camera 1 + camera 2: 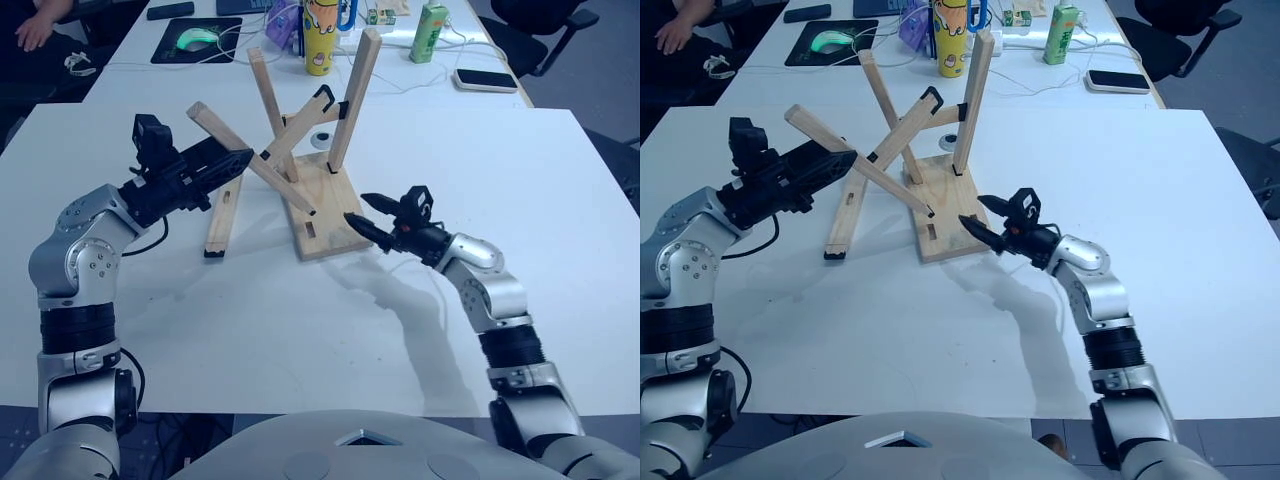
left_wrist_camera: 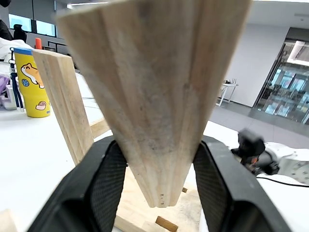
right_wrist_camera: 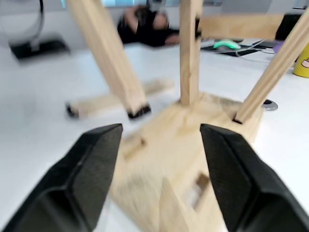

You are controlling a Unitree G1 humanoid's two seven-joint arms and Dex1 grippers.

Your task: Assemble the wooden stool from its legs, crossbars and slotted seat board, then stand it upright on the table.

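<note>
- Two fingers (image 2: 104, 188) of the left gripper (image 1: 243, 157) are clamped on a slanted leg (image 1: 222, 133). In the left wrist view we see the black pads pressed against both sides of the wood.
- The head views add what that close view lacks: the slanted leg runs from its raised end, out beyond the left gripper, down to a dark-tipped foot at the seat board (image 1: 330, 205). That foot does not sit in a slot.
- The right gripper (image 1: 356, 208) hovers with its fingers spread apart, holding nothing, just beside the seat board's near right corner.
- Through the right wrist view we look between those spread fingers onto the board's surface and see an unfilled rectangular slot (image 3: 199, 181), which the head views barely resolve.
- The seat board lies flat on the white table (image 1: 480, 180), underside up.
- Two upright legs (image 1: 355, 100) rise tilted from the board, and a crossbar (image 1: 300, 125) crosses between them.
- One loose leg (image 1: 222, 215) lies flat on the table, left of the board and apart from it.
- On the further table behind stand a yellow cup (image 1: 320, 40) and a green carton (image 1: 430, 32), with a phone (image 1: 485, 78) lying nearby.
</note>
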